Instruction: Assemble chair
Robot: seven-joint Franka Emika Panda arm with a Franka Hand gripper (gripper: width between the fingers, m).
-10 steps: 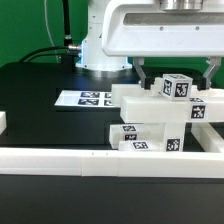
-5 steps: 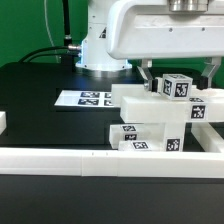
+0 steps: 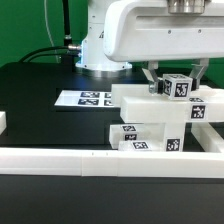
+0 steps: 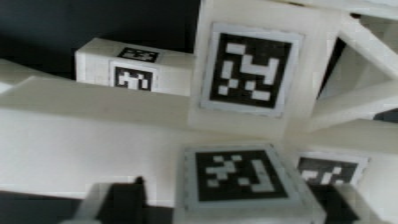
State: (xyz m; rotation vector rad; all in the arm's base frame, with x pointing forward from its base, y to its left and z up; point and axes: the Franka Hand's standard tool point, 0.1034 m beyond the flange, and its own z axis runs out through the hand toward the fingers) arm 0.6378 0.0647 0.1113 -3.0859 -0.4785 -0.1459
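Pincer [image 3: 176,77] narrower about small block [image 3: 177,88], contact unclear

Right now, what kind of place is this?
Probably a robotics lab bench: a black table edged by a white border rail, a marker board of printed tags, and a white robot arm over tagged chair parts.
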